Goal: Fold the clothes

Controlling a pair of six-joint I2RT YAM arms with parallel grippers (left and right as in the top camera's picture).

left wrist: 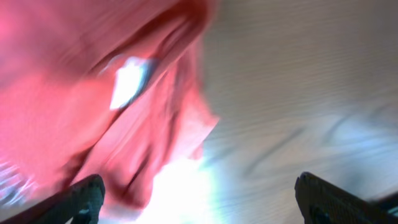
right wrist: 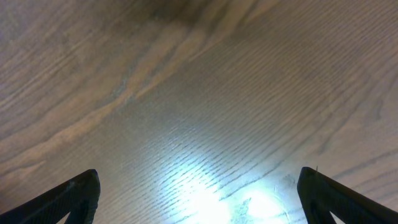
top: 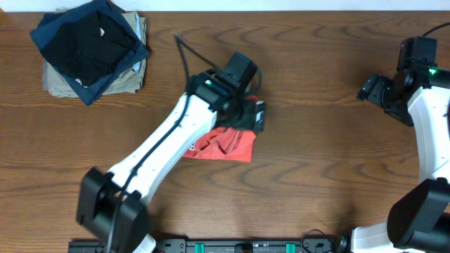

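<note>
The clothes, a coral-red T-shirt [top: 226,145], lie bunched into a small heap at the middle of the table. My left gripper [top: 254,116] hangs over the heap's far right edge and partly hides it. In the left wrist view, which is blurred, the shirt [left wrist: 74,93] fills the left half and a white patch [left wrist: 127,81] shows on it. My left gripper [left wrist: 199,200] stands open there, its left finger over the cloth and its right finger over bare wood. At the far right, my right gripper [top: 367,90] is away from the shirt. In its own view my right gripper [right wrist: 202,202] is open over bare wood.
A stack of folded garments sits at the back left corner: black and navy ones [top: 88,43] on top of a khaki one [top: 135,76]. The wooden table [top: 316,161] spreads between the two arms. A black cable [top: 184,55] runs behind the left wrist.
</note>
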